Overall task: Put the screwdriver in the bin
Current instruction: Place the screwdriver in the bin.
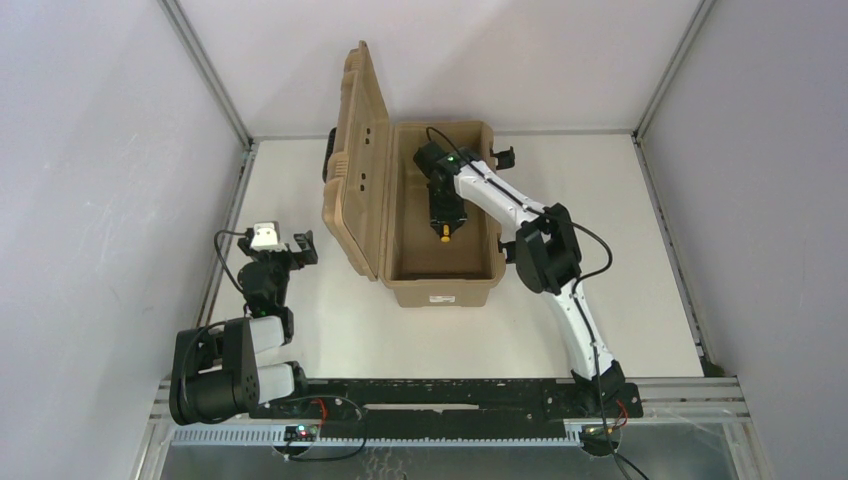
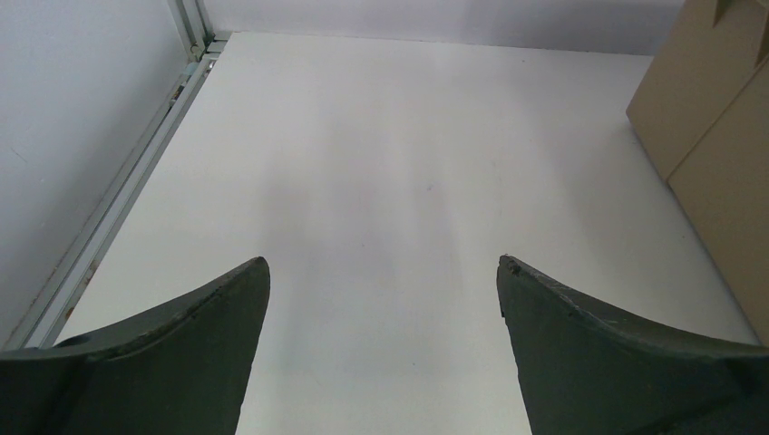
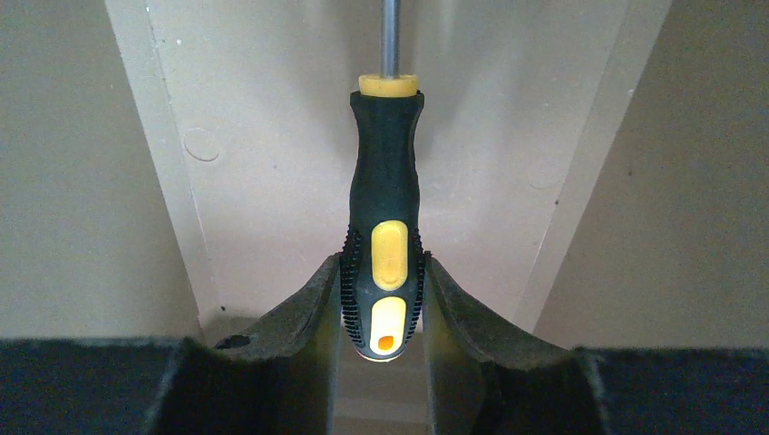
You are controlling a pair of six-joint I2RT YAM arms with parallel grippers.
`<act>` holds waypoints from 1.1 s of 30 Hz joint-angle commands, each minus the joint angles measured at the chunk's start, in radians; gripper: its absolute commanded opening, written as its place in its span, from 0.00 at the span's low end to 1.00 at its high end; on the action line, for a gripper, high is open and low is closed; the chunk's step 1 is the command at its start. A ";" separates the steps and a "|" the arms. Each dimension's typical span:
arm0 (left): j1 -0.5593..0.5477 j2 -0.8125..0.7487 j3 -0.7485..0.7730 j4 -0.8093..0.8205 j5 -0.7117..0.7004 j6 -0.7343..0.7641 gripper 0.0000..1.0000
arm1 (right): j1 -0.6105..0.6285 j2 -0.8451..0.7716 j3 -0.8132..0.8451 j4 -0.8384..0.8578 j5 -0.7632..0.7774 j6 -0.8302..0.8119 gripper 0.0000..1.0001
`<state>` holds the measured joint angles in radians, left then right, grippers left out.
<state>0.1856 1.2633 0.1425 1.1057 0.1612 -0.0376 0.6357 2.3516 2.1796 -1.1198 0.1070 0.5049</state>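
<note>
- The right gripper [image 3: 383, 272] is closed on the screwdriver [image 3: 385, 181]. Its fingers [image 3: 313, 304] pinch the ribbed butt end of the yellow-and-black handle from 9 and 3 o'clock in the right wrist view.
- The tool's long axis runs straight out from the fingers toward 12 o'clock in that view: black grip, yellow collar, then the thin shaft leaving the top edge.
- From above, this gripper hangs inside the open bin [image 1: 440, 292], near the middle of the cavity. The screwdriver points toward 12 o'clock, along the bin's length, and only a yellow spot of it shows there.
- The lid [image 1: 355, 150] stands swung up on the bin's 9 o'clock side, away from the arm.
- Tan plastic fills the wrist view behind the tool. Whether the tip touches the bin's floor cannot be told.
- The left gripper [image 2: 383, 267] is spread wide and holds nothing. It is over the bare table [image 2: 363, 136], with the bin at its 2 o'clock, well apart from the screwdriver.
- Judgement: the right arm alone matters now. The tool already lies within the walls and lines up with the bin's long side, so what remains is parting the fingers to let it drop.
</note>
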 commanded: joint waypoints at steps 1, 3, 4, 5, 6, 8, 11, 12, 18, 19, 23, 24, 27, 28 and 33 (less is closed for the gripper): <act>-0.004 0.001 -0.019 0.101 0.000 -0.009 1.00 | 0.000 0.018 0.008 0.048 0.018 0.020 0.00; -0.004 0.002 -0.019 0.100 0.000 -0.008 1.00 | -0.004 0.026 0.008 0.056 0.021 0.023 0.00; -0.004 0.002 -0.019 0.101 0.000 -0.008 1.00 | -0.004 0.030 0.008 0.059 0.024 0.024 0.00; -0.004 0.002 -0.019 0.100 -0.001 -0.009 1.00 | -0.004 0.033 0.008 0.062 0.027 0.026 0.00; -0.003 0.002 -0.020 0.101 0.000 -0.009 1.00 | -0.004 0.037 0.008 0.065 0.030 0.026 0.00; -0.004 0.001 -0.019 0.100 0.000 -0.009 1.00 | -0.004 0.047 0.008 0.069 0.041 0.029 0.00; -0.004 0.002 -0.019 0.100 -0.001 -0.009 1.00 | -0.005 0.057 0.005 0.074 0.052 0.032 0.00; -0.003 0.002 -0.019 0.101 0.000 -0.010 1.00 | -0.007 0.060 0.005 0.075 0.051 0.032 0.00; -0.005 0.002 -0.019 0.100 0.000 -0.009 1.00 | -0.008 0.072 0.002 0.075 0.053 0.035 0.00; -0.004 0.002 -0.019 0.101 0.001 -0.010 1.00 | -0.009 0.072 0.002 0.075 0.053 0.036 0.00; -0.004 0.002 -0.018 0.101 0.000 -0.009 1.00 | -0.011 0.075 0.000 0.077 0.050 0.038 0.00; -0.005 0.002 -0.019 0.101 0.000 -0.009 1.00 | -0.011 0.076 0.000 0.077 0.050 0.039 0.00; -0.004 0.002 -0.020 0.100 0.000 -0.008 1.00 | -0.013 0.077 -0.002 0.076 0.048 0.038 0.00; -0.005 0.002 -0.020 0.101 0.000 -0.009 1.00 | -0.013 0.078 -0.003 0.075 0.049 0.038 0.00; -0.004 0.002 -0.018 0.101 -0.001 -0.009 1.00 | -0.016 0.078 -0.003 0.073 0.050 0.040 0.04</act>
<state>0.1856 1.2633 0.1425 1.1057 0.1612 -0.0376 0.6262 2.4260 2.1792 -1.0569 0.1455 0.5274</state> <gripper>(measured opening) 0.996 0.411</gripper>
